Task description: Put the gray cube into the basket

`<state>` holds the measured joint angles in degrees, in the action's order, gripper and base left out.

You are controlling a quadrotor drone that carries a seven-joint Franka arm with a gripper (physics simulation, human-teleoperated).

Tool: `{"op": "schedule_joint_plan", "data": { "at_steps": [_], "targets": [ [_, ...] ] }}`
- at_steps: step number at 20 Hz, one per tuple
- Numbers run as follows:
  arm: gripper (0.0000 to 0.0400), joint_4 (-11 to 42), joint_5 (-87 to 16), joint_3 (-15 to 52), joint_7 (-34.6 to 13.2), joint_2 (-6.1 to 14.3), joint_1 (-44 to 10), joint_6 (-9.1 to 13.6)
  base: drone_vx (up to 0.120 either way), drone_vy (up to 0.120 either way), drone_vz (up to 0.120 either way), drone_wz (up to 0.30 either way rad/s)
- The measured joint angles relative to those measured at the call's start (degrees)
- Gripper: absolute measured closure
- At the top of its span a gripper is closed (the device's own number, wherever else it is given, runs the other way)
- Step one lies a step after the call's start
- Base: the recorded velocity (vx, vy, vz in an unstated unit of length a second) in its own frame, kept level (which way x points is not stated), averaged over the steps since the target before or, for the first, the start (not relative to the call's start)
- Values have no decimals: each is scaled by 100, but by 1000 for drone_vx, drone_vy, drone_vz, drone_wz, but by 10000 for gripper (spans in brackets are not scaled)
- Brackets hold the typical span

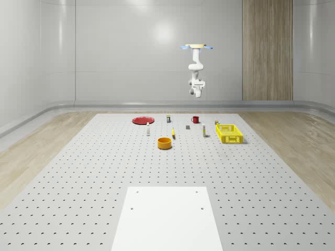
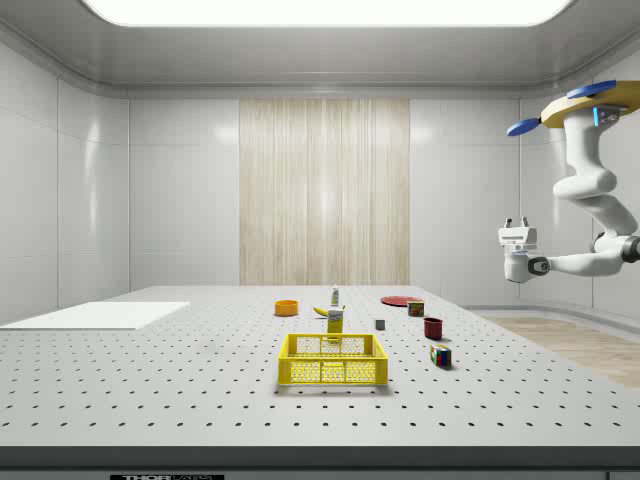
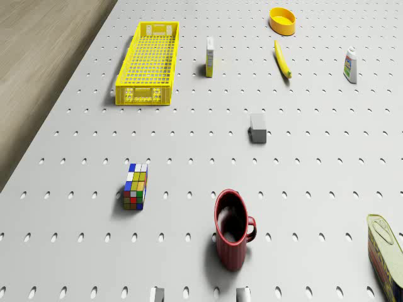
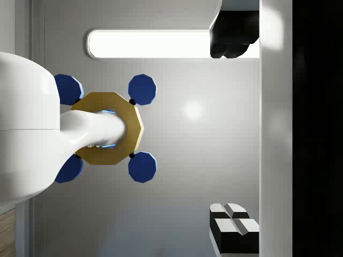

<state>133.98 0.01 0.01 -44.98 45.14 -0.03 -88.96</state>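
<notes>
One gray cube, seemingly outside basket

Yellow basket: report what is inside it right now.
In the drone view the yellow basket holds nothing; its mesh floor is bare from end to end. The gray cube sits on the table outside it. In the side view the near wall covers part of the floor.

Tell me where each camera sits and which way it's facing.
Whole-scene view: off the robot, looking down the table; drone, arm, pincer hovering behind the red mug.
Side view: table's side, facing the basket; drone and arm at that view's right.
Drone view: on the drone, looking forward and down at the gray cube.
Wrist view: on the wrist, looking up at the drone's underside; fingers open.
Shared: whole-scene, side and drone views all show basket, cube, mug.
</notes>
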Motion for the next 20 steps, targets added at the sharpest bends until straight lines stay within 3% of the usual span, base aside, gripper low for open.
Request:
{"op": "schedule_joint_plan", "data": {
  "at_steps": [10, 17, 20],
  "targets": [
    [0, -1183, 9, 13, 12, -306, -23, 832, 0, -108, 0, 0],
    [0, -1595, 12, 18, 15, -462, -32, 1057, 0, -120, 0, 0],
    [0, -1657, 13, 20, 16, -483, -34, 1085, 107, -120, 0, 0]
  ]
}}
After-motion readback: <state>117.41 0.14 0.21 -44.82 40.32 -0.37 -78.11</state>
